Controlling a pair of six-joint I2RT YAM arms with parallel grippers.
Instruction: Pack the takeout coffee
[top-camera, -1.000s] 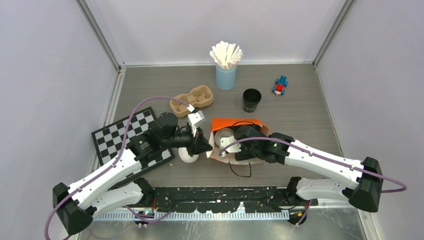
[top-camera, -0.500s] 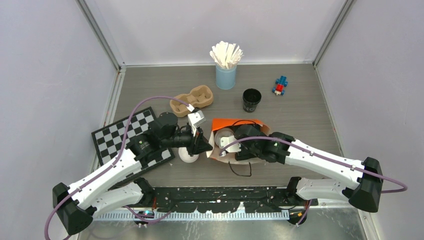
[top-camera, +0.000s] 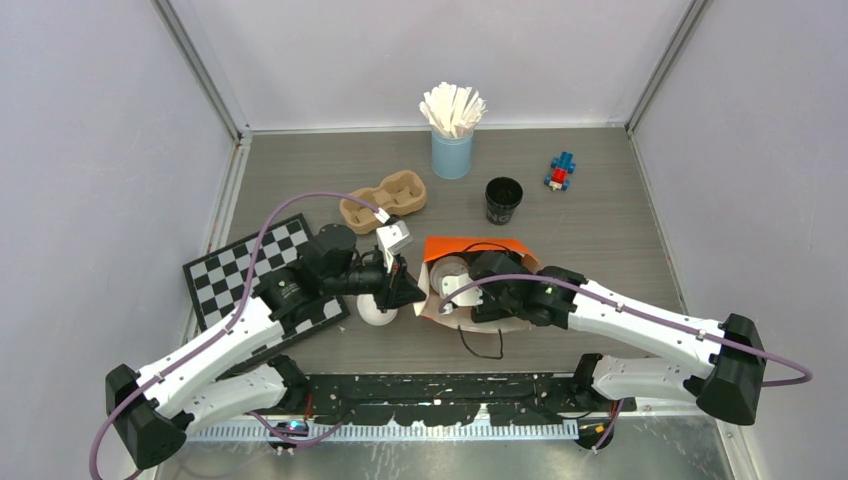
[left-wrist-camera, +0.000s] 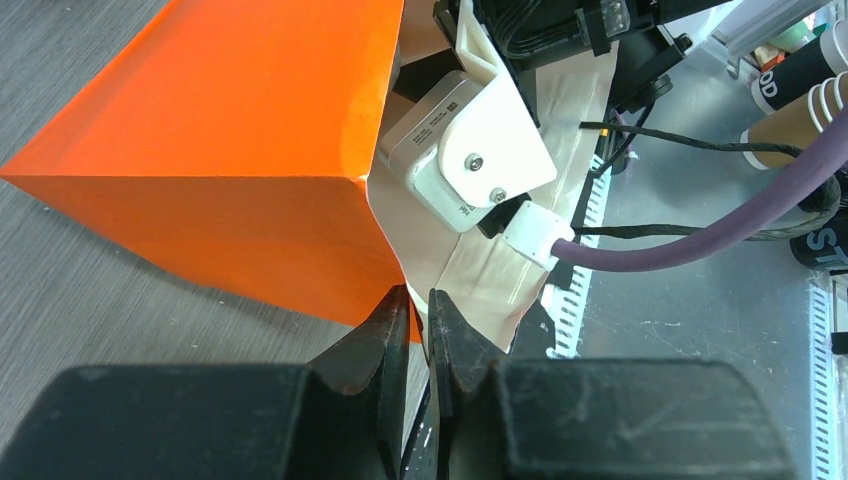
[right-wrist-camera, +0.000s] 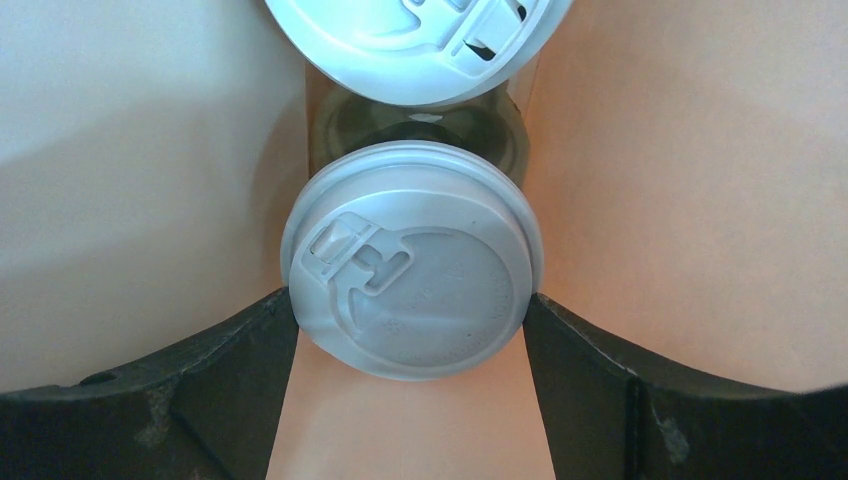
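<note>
An orange paper bag (top-camera: 470, 246) stands upright in the middle of the table, its mouth facing up. My left gripper (top-camera: 405, 290) is shut on the bag's edge (left-wrist-camera: 400, 255) at the mouth, and the paper shows between the two fingertips (left-wrist-camera: 418, 300). My right gripper (top-camera: 478, 285) reaches inside the bag. In the right wrist view its fingers press both sides of a takeout coffee's white sip lid (right-wrist-camera: 412, 270). A second lidded coffee (right-wrist-camera: 410, 40) sits deeper in the bag. A black cup without a lid (top-camera: 503, 200) stands behind the bag.
A loose white lid (top-camera: 377, 314) lies by the left gripper. A cardboard cup carrier (top-camera: 383, 200), a light-blue cup of stirrers (top-camera: 452, 150) and a small blue and red toy (top-camera: 561, 171) stand at the back. A checkerboard (top-camera: 240, 265) lies under the left arm.
</note>
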